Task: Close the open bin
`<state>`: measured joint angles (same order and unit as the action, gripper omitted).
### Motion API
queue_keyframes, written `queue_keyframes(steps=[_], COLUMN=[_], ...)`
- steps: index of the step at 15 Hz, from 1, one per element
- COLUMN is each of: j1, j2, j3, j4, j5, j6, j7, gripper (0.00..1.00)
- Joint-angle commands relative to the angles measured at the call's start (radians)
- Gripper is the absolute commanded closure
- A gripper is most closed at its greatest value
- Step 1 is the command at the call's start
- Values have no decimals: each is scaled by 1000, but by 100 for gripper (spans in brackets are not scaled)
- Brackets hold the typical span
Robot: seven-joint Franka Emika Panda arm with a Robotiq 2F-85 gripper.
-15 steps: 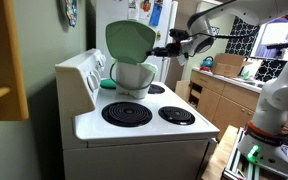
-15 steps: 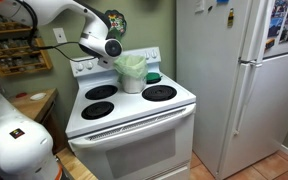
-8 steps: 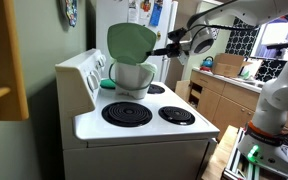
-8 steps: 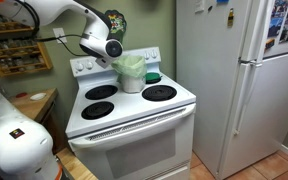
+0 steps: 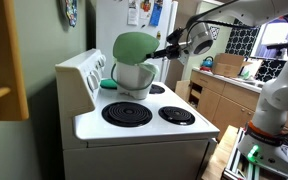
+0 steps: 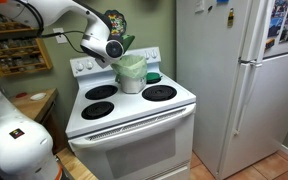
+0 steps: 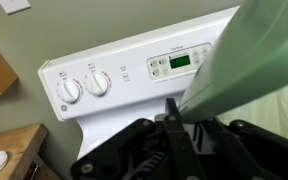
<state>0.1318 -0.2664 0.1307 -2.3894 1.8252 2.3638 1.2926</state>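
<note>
Beside a tall white refrigerator (image 6: pixel 234 80) stands a white electric stove (image 5: pixel 149 133). At the stove's back sits the small whitish plastic bin (image 5: pixel 134 78), its rounded pale-green lid (image 5: pixel 134 46) tilted partway over. The black gripper (image 5: pixel 163 54) pinches the lid's edge.

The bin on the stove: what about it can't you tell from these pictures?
- Bin contents: hidden by the lid in both exterior views.
- Bin's body: outside the wrist view, where only the lid shows.
</note>
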Motion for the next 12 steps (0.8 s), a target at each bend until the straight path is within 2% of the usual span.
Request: queue_keyframes(steps=[1,6,7,8,12], j1=[-10,-16,-18,-20,-35], j2=[5,2,0,-1,-2], j3=[9,3,2,1,-1], j4=[-18,-22,-23,-24,-39], j5=[-46,-69,-77,-86,-142], j6=[37,21,22,20,23], j7=[85,153,165,172,192], gripper=[96,96,72,60,31])
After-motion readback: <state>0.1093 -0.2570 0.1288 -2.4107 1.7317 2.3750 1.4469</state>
